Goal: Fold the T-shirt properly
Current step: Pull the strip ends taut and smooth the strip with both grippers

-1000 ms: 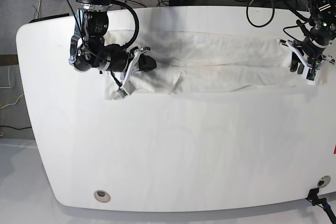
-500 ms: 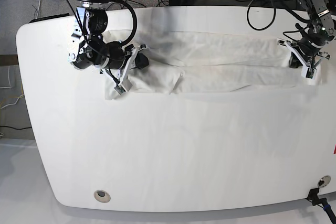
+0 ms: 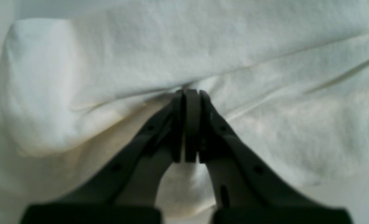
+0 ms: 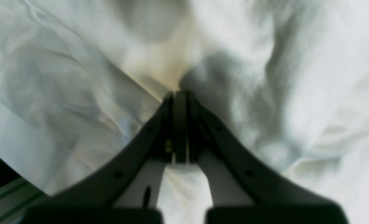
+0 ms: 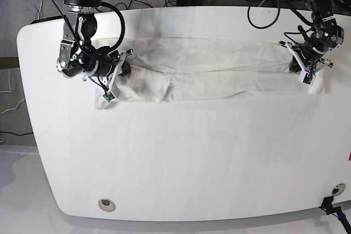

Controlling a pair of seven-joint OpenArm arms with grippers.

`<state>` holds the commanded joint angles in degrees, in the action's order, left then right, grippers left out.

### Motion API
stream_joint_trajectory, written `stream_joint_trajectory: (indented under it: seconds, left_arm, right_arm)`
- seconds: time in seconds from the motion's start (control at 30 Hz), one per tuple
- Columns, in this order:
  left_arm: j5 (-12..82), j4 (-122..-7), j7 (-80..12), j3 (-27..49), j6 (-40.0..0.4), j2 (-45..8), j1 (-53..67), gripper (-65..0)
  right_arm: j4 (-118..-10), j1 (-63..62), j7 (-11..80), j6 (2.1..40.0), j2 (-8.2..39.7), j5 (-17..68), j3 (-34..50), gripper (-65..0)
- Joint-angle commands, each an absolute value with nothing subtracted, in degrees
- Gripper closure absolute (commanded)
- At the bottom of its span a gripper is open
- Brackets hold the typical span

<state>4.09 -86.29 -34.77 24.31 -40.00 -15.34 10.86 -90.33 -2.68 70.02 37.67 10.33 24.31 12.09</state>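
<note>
The T-shirt (image 5: pixel 219 69) lies plain white side up as a long, narrow folded band across the far half of the table; no print shows. My left gripper (image 5: pixel 303 68) is at the band's right end, its jaws shut on a fold of the T-shirt (image 3: pixel 141 46), with the tips (image 3: pixel 187 93) at a crease. My right gripper (image 5: pixel 123 72) is at the band's left end, shut on rumpled cloth (image 4: pixel 265 62), with its tips (image 4: pixel 179 93) pressed together in the fabric.
The white table (image 5: pixel 192 163) has a round grommet hole (image 5: pixel 107 205) near the front left. Cables (image 5: pixel 263 9) trail over the far edge. A black clamp (image 5: pixel 332 206) sits at the front right corner. The table's edge (image 4: pixel 4 180) shows in the right wrist view.
Both grippers have moved left in the base view, and the whole band of shirt has shifted left with them. The left end now lies nearer the table's left edge.
</note>
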Motion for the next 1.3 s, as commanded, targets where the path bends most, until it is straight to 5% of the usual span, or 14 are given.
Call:
stream_joint_trajectory:
  seconds: [0.33,0.7,0.93,1.3]
  left_arm:
    - [4.44,-90.51,-34.77,23.60,-40.00,-15.34,10.86,0.0]
    - [12.00,-96.84,-40.57,33.89,-40.00,-14.81,9.45,0.0]
    - [14.90,-96.84,-51.03,45.49,-40.00,-14.81,6.02,-46.4]
    - [15.08,-84.18,-56.22,49.71,-40.00,-16.13,0.48,-51.3]
  right_arm:
    - [-90.33,-3.21,69.93,37.67,10.68,24.48,12.09,0.0]
    - [-90.24,-3.74,69.93,37.67,10.59,24.48,12.09,0.0]
    - [-85.76,-4.70,69.93,37.67,10.59,24.75,12.09,0.0]
    - [-85.58,-4.79,69.85,37.76,10.59,24.84,12.09,0.0]
